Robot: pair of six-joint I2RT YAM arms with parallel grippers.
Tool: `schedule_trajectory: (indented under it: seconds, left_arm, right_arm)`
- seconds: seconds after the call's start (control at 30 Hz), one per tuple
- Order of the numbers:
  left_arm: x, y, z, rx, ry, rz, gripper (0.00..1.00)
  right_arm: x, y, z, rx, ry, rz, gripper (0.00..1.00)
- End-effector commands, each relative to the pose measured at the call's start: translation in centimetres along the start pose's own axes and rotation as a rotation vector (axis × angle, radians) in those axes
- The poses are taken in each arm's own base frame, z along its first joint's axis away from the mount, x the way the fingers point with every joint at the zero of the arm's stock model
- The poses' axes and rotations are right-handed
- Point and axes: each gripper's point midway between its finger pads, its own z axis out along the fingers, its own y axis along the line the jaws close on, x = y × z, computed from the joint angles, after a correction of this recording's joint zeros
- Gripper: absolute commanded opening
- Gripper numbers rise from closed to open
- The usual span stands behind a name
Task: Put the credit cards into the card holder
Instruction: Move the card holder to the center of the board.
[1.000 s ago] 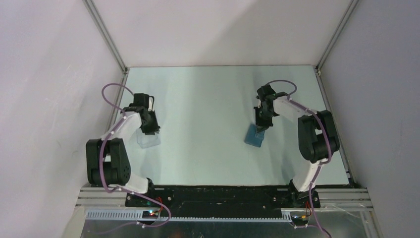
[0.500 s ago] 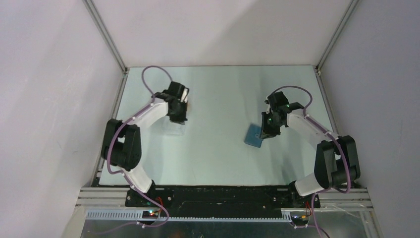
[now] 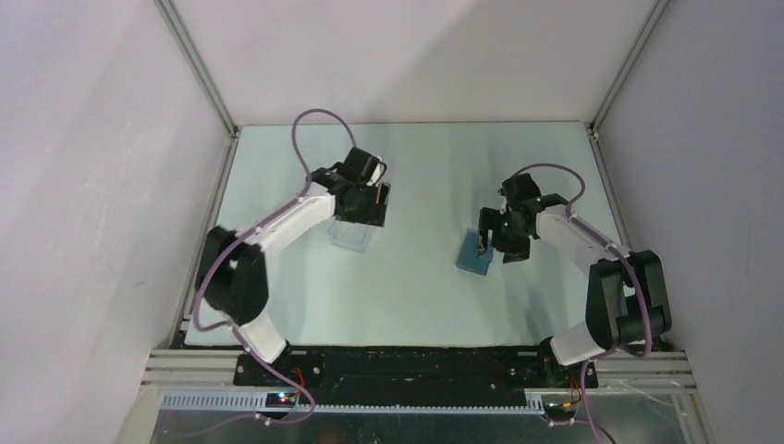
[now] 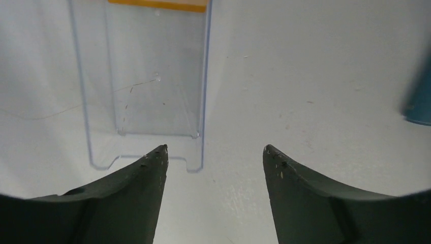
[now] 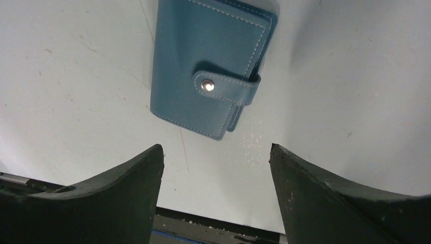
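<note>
Card holder (image 5: 211, 71): closed, upper centre, beyond right gripper (image 5: 216, 147), spread wide, empty. Credit card (image 4: 157, 4): top edge, at clear plastic piece (image 4: 147, 91); left gripper (image 4: 214, 148) likewise spread, empty.

No legible text, label, brand or number in any view: wallet (image 5: 203, 56), clear sheet (image 4: 147, 76) and card (image 4: 157, 4) show plain surfaces.
</note>
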Motion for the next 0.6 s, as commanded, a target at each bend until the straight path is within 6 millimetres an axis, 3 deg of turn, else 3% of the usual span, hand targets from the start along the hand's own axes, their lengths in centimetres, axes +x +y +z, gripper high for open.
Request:
schedule_trajectory:
  seconds: [0.0,0.1,0.23,0.33,0.57]
  left_arm:
    - [-3.6,-1.3,-7.7,0.054,-0.236,-0.069,0.74]
    - [-3.0,-3.9,-9.1,0.172,-0.255,-0.075,0.75]
    - [-1.5,-8.5,-8.3,0.395,-0.208,-0.117,0.73]
    - [-0.1,-11.5,-6.4,0.526,-0.143,-0.156,0.71]
    - [0.0,-17.6,-0.6,0.728,-0.017,-0.202,0.68]
  right_arm:
    - [-0.6,0.1,1.8,0.004,0.002,0.018,0.8]
    - [-1.0,0.2,2.8,-0.003,0.009,0.021,0.8]
    - [-1.3,0.2,3.9,-0.025,0.031,0.047,0.77]
    - [-1.5,0.0,4.3,-0.07,0.051,0.097,0.69]
    - [-2.8,-0.2,4.5,-0.168,0.048,0.178,0.65]
